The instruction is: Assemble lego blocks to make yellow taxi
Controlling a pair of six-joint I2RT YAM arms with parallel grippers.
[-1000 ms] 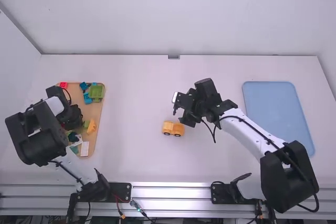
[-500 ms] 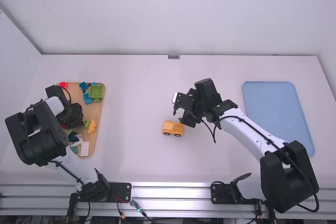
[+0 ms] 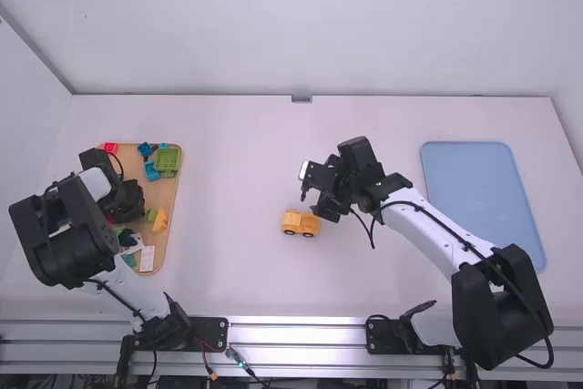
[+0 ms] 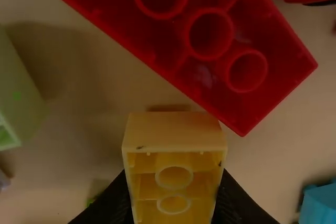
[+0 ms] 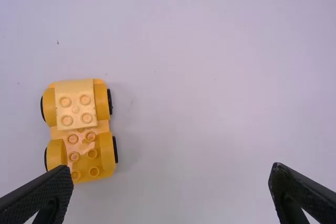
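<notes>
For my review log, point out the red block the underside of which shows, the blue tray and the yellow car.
Red block [image 4: 157, 51]: left wrist view, underside.
Blue tray [image 3: 481, 198]: high view, flat surface.
Yellow car [image 5: 75, 103]: right wrist view, raised block.

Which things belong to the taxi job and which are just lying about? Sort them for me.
For the taxi, by the look of it:
wheeled yellow car body on the table
yellow block in the left pincer
right pincer, open near the car body

Just lying about:
red block
pale green block
blue block
light-blue mat
</notes>
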